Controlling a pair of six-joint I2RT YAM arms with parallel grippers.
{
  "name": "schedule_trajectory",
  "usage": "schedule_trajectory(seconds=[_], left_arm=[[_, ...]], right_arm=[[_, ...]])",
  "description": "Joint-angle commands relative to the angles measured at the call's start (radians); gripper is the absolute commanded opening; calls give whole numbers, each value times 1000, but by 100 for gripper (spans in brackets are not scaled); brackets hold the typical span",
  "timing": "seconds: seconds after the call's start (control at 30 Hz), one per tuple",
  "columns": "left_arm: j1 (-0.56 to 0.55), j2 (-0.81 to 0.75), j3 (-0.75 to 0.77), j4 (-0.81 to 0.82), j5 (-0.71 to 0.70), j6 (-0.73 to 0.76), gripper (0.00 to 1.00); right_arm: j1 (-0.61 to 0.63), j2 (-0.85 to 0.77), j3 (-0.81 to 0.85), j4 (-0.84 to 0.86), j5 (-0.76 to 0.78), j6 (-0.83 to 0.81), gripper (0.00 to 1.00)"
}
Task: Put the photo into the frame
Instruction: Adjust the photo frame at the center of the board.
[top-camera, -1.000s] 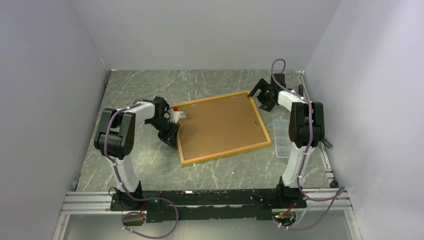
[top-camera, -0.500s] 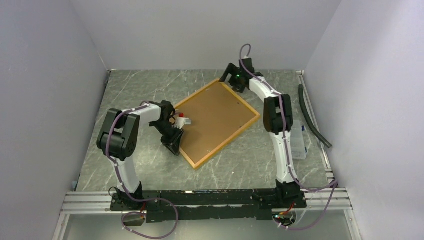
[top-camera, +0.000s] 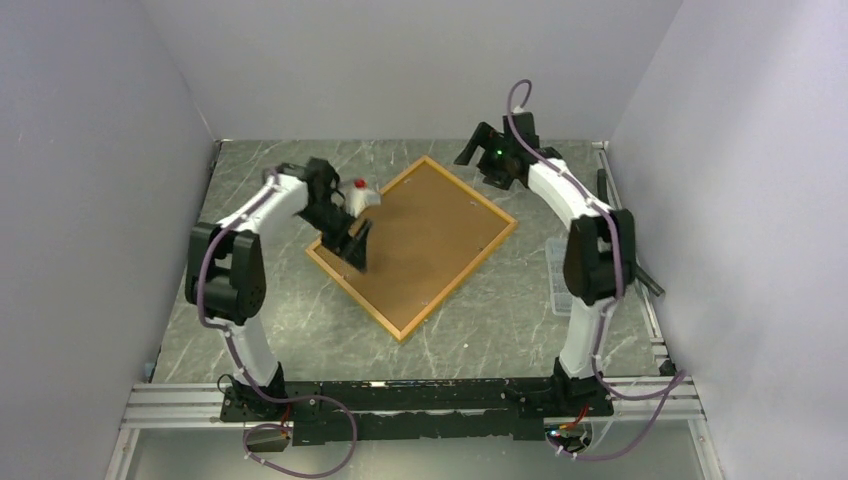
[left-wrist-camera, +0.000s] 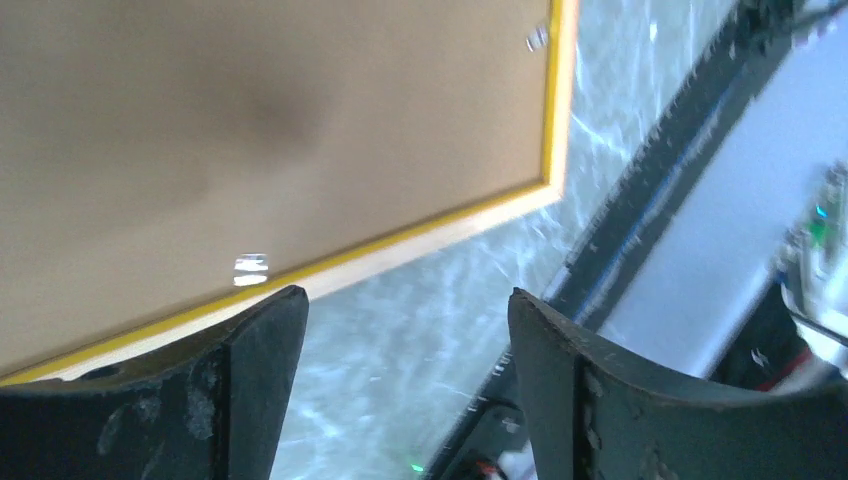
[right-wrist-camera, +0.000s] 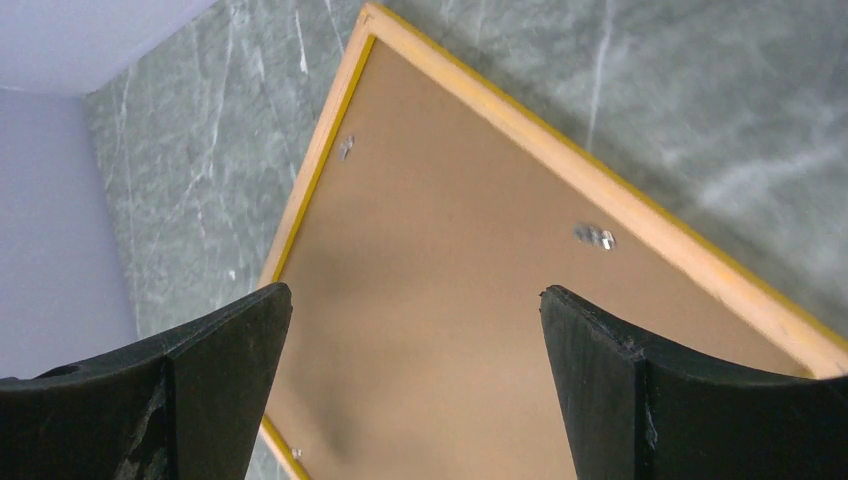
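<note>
The frame lies rear side up on the table, turned like a diamond, its light wood rim edged in yellow. A brown backing board fills it. The photo is hidden. My left gripper hovers open over the frame's left part, close to its near-left edge, with nothing between the fingers. My right gripper stands wide open above the frame's far corner, empty too.
Small metal tabs sit along the rim's inside. A clear plastic box lies at the right behind my right arm, with a black hose beside the wall. Grey walls enclose three sides; the mounting rail runs along the front.
The frame has turned from nearly square-on to a diamond and slid a little left. My left gripper has opened and moved farther back over the frame. The right arm has swung over the far corner.
</note>
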Motion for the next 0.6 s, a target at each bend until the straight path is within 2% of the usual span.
schedule_trajectory(seconds=[0.0, 0.13, 0.27, 0.4, 0.57], left_arm=[[146, -40, 224, -43, 12, 26, 82], [272, 110, 406, 20, -14, -74, 85], [356, 277, 588, 34, -4, -148, 85], [368, 357, 597, 120, -9, -194, 83], [368, 414, 554, 129, 50, -191, 73]], right_arm=[[10, -231, -241, 39, 0, 18, 100], [49, -437, -536, 98, -45, 81, 100], [110, -557, -774, 149, -102, 143, 100], [166, -611, -887, 178, -118, 188, 100], [175, -591, -937, 227, -132, 198, 100]])
